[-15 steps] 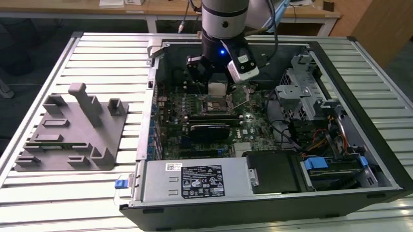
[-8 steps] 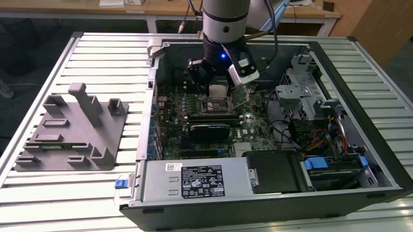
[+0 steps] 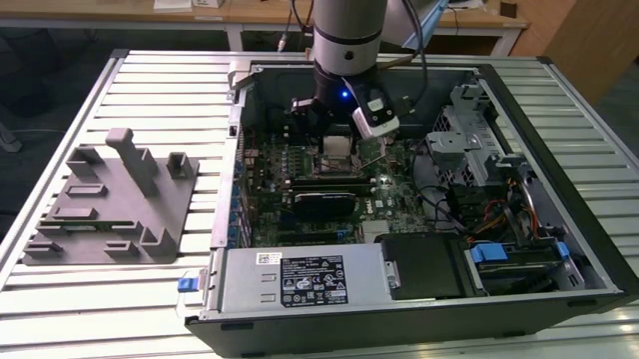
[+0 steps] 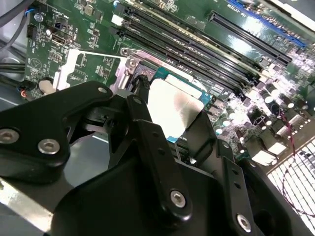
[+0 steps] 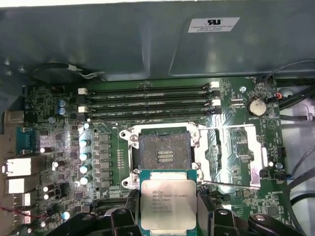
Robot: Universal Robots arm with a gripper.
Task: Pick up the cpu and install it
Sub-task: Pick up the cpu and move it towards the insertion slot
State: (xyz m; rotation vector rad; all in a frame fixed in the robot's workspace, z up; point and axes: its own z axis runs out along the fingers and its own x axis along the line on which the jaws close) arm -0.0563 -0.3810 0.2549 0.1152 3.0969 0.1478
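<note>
- At the exterior view's left a grey plastic tray [image 3: 110, 202] with upright posts lies on the slatted table [image 3: 60, 112], well apart from the work.
- Beside it the computer case [image 3: 589, 262] lies on its side with the panel off, so the green motherboard [image 3: 299, 161] is exposed.
- The arm [image 3: 348, 37] reaches down into the case over the middle of the board.
- The gripper [image 5: 168, 212] has its jaws about half open on the cpu [image 5: 168, 204]. In the second wrist view one black finger [image 4: 142, 98] presses on each of two opposite edges.
- The cpu is held flat with its metal top upward, above the board and not seated.
- In the first wrist view the socket [image 5: 166, 152] is just beside the held cpu, open and bare.
- The socket's metal load plate [image 5: 241, 152] is swung aside next to it and lies flat on the board.
- Nothing lies across the socket. The long memory slots [image 5: 147, 96] run close along one side of it, and a row of capacitors [image 5: 84, 147] stands along another.
- Toward the near edge of the case in the exterior view sits the silver power supply [image 3: 299, 280], with a black block [image 3: 424, 265] just beside it.
- At the exterior view's right a metal drive cage [image 3: 469, 142] stands near the arm, and coloured cables [image 3: 499, 221] run below it.
</note>
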